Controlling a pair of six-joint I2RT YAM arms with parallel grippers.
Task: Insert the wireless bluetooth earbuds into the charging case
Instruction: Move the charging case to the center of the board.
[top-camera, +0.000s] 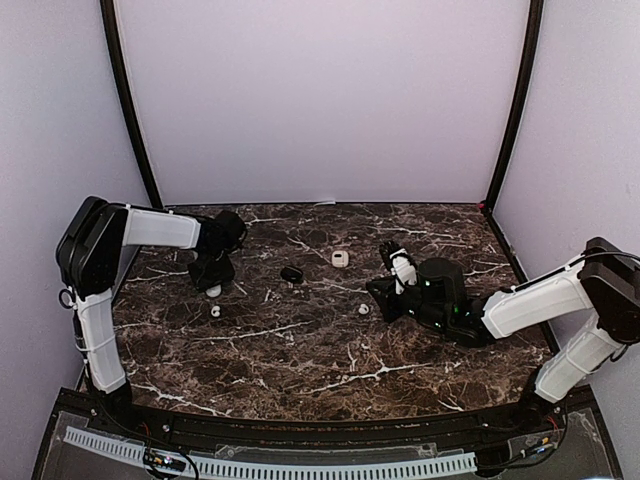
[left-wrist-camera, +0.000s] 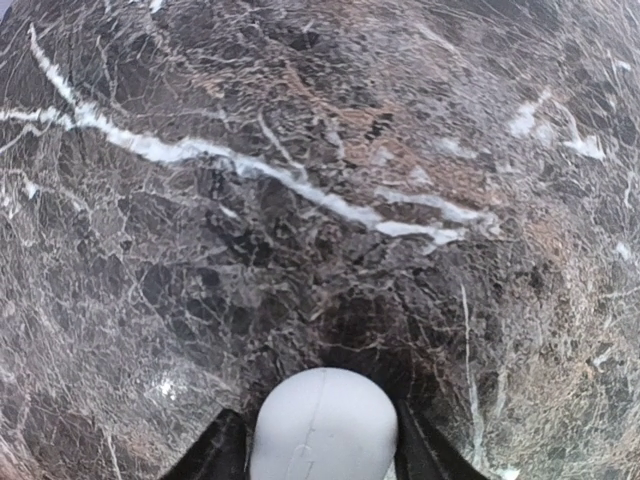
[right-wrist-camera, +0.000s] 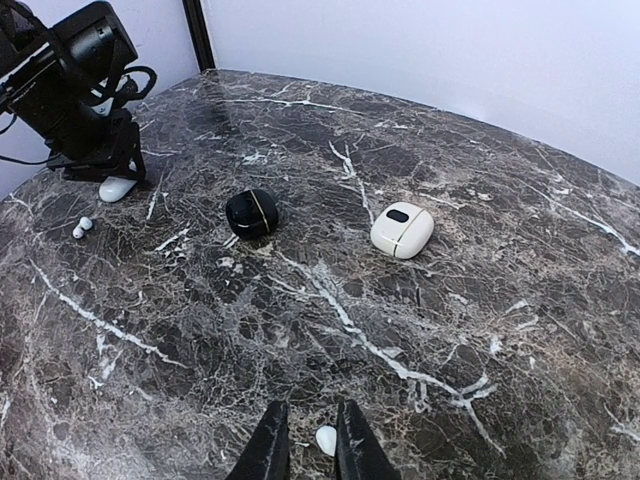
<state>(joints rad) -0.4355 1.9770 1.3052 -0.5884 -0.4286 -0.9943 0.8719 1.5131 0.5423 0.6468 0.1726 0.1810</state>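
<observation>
Currently, top view: the left gripper (top-camera: 212, 282) stands over a smooth rounded white plastic case (top-camera: 213, 292) at the left of the dark brown, white-veined marble table (top-camera: 300, 380). A tiny glossy white bean-shaped earbud (top-camera: 216, 311) lies just beside that case, on the side nearer the arm bases. Mid-table sit a small rounded black case (top-camera: 291, 273) and a cream pebble-shaped case (top-camera: 341, 258). They are apart from each other, and both lids are down as far as I can tell. The right gripper (top-camera: 377, 291) lies low, pointing left, with a second tiny white earbud (top-camera: 364, 309) just off its tip.

Left wrist view: the white case fills the gap, and a dark finger (left-wrist-camera: 215, 455) lies against each flank. I read this as clamped on the case, which rests on the marble. No open lid shows.

Right wrist view: the fingers stand a little apart. The second earbud (right-wrist-camera: 326, 440) sits in the gap and is narrower than it. By my reading it is not pinched, though I cannot tell whether it touches one finger.

Step in hand (judgement): securing the white case and lining up on an earbud; nothing is inserted yet. The next move calls for the lid to be opened while the left gripper steadies the case. After that comes a light pinch on the slippery earbud, then a carry across to the case's socket, correctly oriented.
</observation>
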